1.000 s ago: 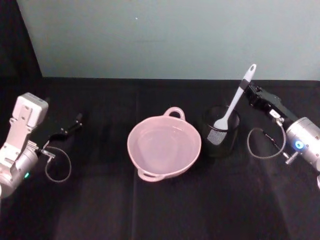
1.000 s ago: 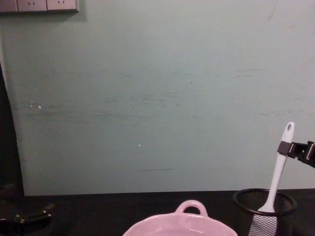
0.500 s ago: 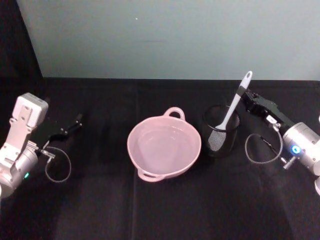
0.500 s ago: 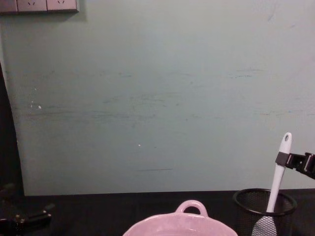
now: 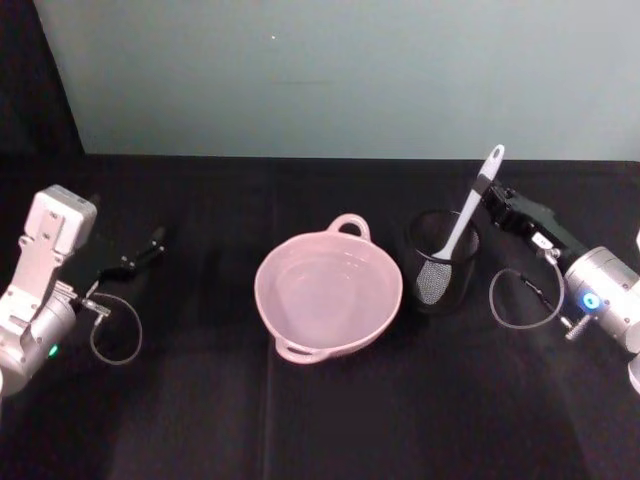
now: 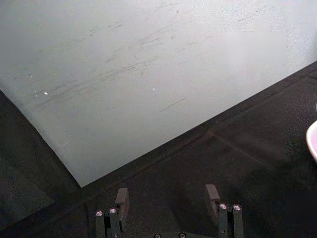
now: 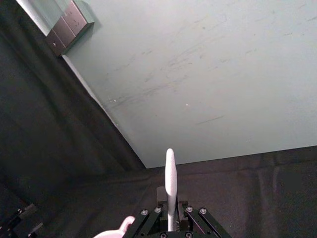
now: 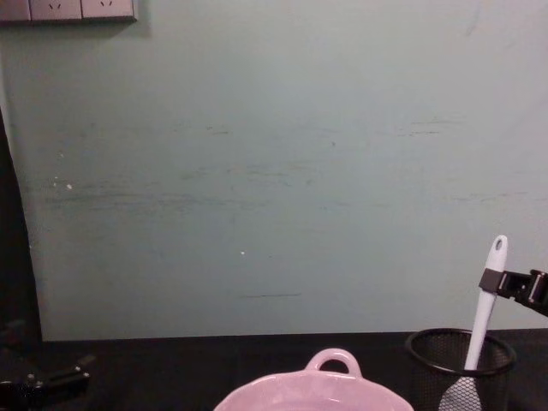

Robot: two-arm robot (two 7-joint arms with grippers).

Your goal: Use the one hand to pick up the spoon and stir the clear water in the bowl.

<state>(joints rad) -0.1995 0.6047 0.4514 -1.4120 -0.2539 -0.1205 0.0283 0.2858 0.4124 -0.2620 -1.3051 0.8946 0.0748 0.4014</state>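
The white spoon [image 5: 472,205] stands tilted in a black wire-mesh cup [image 5: 441,283], its scoop down inside and its holed handle tip up. My right gripper [image 5: 487,194] is shut on the upper handle, coming in from the right; the chest view shows the gripper [image 8: 495,281] clamped on the spoon [image 8: 485,312]. In the right wrist view the handle [image 7: 170,181] rises between the fingers. The pink bowl [image 5: 264,296] sits mid-table, left of the cup, with faint glints of clear water [image 5: 325,285] inside. My left gripper [image 5: 143,250] rests open at the far left.
The mesh cup [image 8: 461,349] stands close against the bowl's right side. Black cloth covers the table up to a pale green wall. Cable loops hang beside both wrists. A wall socket plate [image 8: 68,8] is high on the left.
My right gripper has lowered with the spoon, so the scoop has sunk from the cup's rim down into the mesh cup. The left arm has stayed still.
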